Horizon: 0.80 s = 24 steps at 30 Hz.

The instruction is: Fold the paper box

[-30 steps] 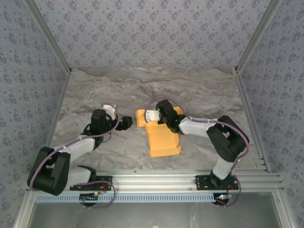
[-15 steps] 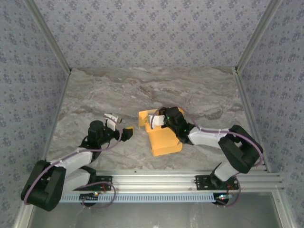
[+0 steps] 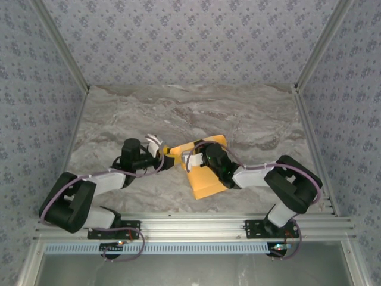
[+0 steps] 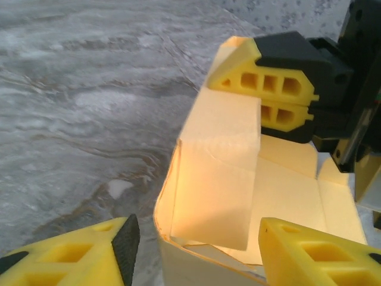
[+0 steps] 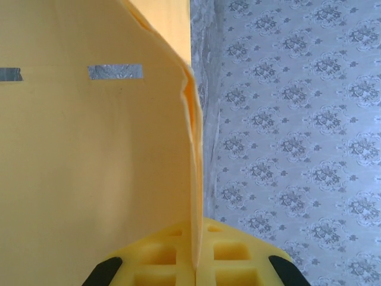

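Since one second ago, the left gripper (image 3: 167, 159) has advanced to the left end of the paper box (image 3: 207, 182), and its jaws have narrowed from wide to roughly half width. The box has turned and shifted slightly on the table (image 3: 178, 113). The right gripper (image 3: 190, 159) has stayed closed.

Top view: the box lies at mid-table between the two arms. The left gripper is at its left end. The right gripper is just beside it, over the box.

Left wrist view: the fingers (image 4: 77, 256) of the left gripper (image 4: 196, 250) stand apart, one on each side of a raised flap (image 4: 217, 179) that stands upright between them. A gap shows between the left-side finger and the flap. Contact on the other side cannot be determined. At the far upper end of the standing card, the right gripper (image 4: 265, 98) has its fingers pressed together on the card.

Right wrist view: the right gripper (image 5: 194, 259) is clamped on the edge of the card. The box panel (image 5: 89, 155) rises from between the pads. Two narrow strips of silver tape are stuck to its face.
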Motion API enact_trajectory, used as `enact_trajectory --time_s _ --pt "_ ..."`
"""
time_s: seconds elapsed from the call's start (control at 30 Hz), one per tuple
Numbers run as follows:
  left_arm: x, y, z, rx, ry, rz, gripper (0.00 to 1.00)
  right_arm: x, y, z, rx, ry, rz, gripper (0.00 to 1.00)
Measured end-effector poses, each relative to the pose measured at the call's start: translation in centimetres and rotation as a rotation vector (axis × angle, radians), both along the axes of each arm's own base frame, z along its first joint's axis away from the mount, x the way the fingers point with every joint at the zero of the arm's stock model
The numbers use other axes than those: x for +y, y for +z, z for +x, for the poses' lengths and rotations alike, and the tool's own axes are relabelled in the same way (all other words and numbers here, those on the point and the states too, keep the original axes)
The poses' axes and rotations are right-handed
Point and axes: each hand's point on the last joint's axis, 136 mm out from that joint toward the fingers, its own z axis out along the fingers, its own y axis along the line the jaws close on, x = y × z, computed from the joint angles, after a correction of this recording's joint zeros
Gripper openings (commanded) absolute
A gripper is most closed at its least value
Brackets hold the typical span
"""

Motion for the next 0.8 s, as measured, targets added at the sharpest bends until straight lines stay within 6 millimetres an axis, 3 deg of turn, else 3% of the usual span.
enact_trajectory --time_s 0.03,0.17,0.37,0.57,0.8 --pt "-0.2 0.0 -0.3 0.001 -0.016 -0.003 0.41 0.0 0.1 -0.1 0.001 -0.001 0.004 0.0" --pt "-0.7 0.5 -0.9 -0.014 -0.054 -0.014 0.41 -0.5 0.6 -0.2 0.003 -0.022 0.026 0.0" --pt "-2.4 1.2 -3.3 -0.012 -0.15 -0.039 0.67 -0.6 0.9 -0.5 0.011 -0.025 0.039 0.0" --pt "-2.9 -0.1 -6.8 0.034 -0.204 -0.058 0.72 -0.7 0.9 -0.6 0.008 -0.028 0.041 0.0" --pt "-0.4 2.0 -4.3 -0.107 0.02 -0.04 0.73 -0.9 0.5 -0.8 0.0 -0.023 0.019 0.0"
